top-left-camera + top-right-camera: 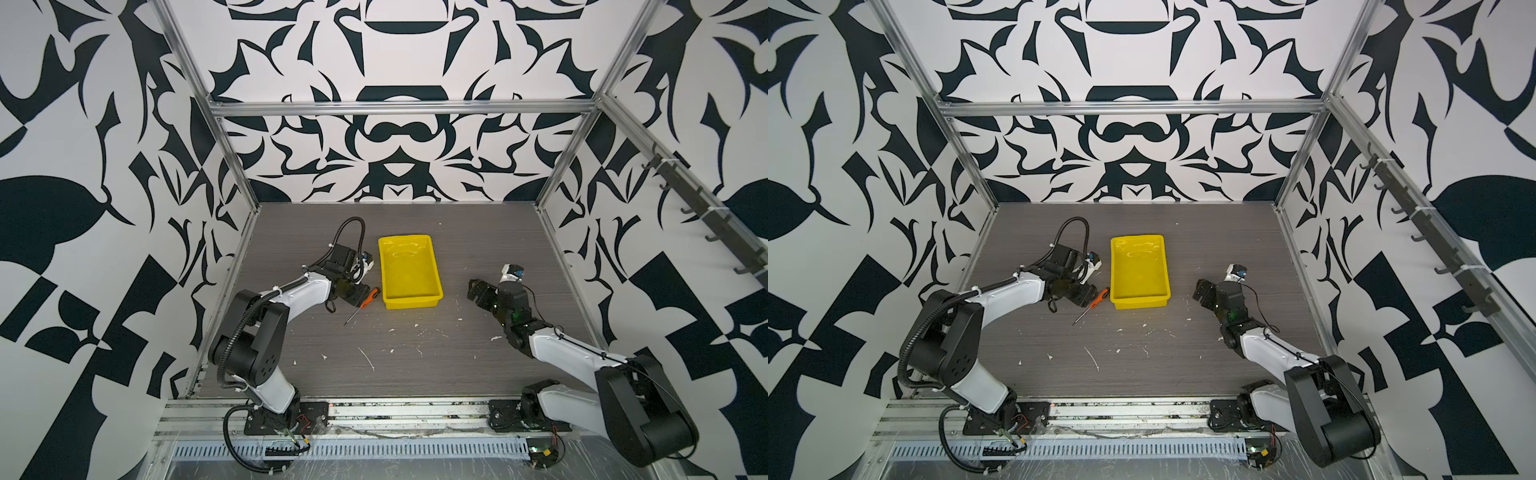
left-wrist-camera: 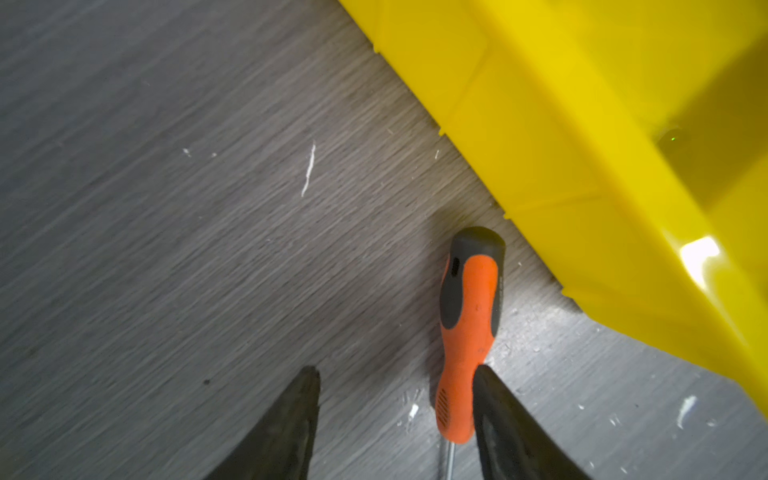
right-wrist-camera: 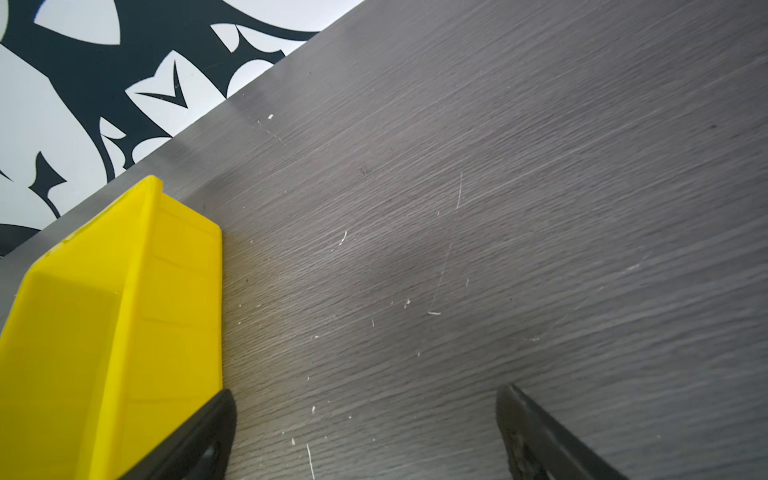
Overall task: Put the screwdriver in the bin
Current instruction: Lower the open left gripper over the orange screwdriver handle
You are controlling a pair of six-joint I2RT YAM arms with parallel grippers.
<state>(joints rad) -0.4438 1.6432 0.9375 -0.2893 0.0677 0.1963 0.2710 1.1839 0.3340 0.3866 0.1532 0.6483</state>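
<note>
Left hand half open, straddling the screwdriver — one finger touching the handle, nothing gripped. Screwdriver lies flat near the middle of the table, cap just beside the bin. Risk: off-centre closure could roll the handle aside — or the cap could snag the rim on lifting.

Your surfaces: plastic, metal, wood grain.
The bin is glossy, smooth yellow plastic; the screwdriver has a matt orange plastic handle and metal shaft; the table shows matt grey wood grain.

White arms with black joints
</note>
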